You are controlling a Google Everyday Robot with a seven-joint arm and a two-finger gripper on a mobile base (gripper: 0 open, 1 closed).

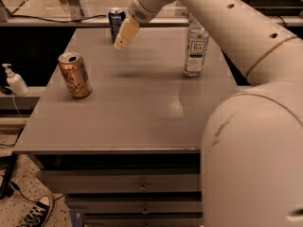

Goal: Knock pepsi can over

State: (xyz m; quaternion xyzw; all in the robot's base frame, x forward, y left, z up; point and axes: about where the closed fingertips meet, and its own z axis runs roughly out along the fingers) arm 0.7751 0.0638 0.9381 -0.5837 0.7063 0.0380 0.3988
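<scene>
The pepsi can (115, 21) is a small dark blue can with a silver top, standing upright at the far edge of the grey table (137, 108). My gripper (124, 36) hangs above the table just to the right of the can and in front of it, covering part of the can's right side. The cream fingers (127, 32) point down and to the left. My white arm reaches in from the right foreground across the table.
An orange-gold can (75, 75) stands upright at the table's left. A clear plastic bottle (196, 48) with a white label stands at the right. A soap dispenser (15, 80) sits on a ledge to the left. A sneaker (32, 213) lies on the floor.
</scene>
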